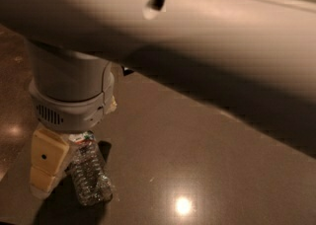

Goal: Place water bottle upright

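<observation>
The water bottle [91, 172] lies on its side on the brown table [207, 160], near the left front. It is clear and ribbed, with a red stripe near the neck, and its cap end is hidden under my wrist. My gripper [79, 137] is low over the bottle's neck end and open. One tan finger [45, 165] stands just left of the bottle. A bit of the other finger [112, 104] shows behind the wrist on the far side. The bottle's neck lies between them.
My arm [197, 36] fills the top of the view and hides the back of the table. The table's left edge [11, 162] runs close to the gripper, with the floor [12, 95] beyond it. A sliver of something dark [127, 71] peeks out under the arm.
</observation>
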{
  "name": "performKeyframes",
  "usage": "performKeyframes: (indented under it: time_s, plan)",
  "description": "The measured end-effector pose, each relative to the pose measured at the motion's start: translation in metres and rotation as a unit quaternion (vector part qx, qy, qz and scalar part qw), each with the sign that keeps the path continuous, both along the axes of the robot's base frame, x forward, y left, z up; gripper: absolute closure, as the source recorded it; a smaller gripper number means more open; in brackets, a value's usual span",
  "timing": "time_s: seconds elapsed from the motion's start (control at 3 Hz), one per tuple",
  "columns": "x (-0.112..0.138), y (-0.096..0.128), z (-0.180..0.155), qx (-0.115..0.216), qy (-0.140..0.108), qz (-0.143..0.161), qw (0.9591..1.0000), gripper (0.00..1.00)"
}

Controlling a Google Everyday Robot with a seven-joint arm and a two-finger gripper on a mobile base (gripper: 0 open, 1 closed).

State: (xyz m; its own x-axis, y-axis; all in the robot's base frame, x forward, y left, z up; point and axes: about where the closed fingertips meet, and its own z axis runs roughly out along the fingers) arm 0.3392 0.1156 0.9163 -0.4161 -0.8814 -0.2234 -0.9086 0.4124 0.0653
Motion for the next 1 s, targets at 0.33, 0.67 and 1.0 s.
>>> performKeyframes:
  time_s: [0.33, 0.67, 1.0]
  plan:
    - [0.015, 0.007, -0.016, -0.014, 0.011, -0.022, 0.9996, 0.00]
    - [0.036, 0.007, -0.022, -0.020, 0.012, -0.051, 0.9984, 0.00]
    - [0.048, 0.008, -0.029, -0.023, 0.018, -0.071, 0.9970, 0.00]
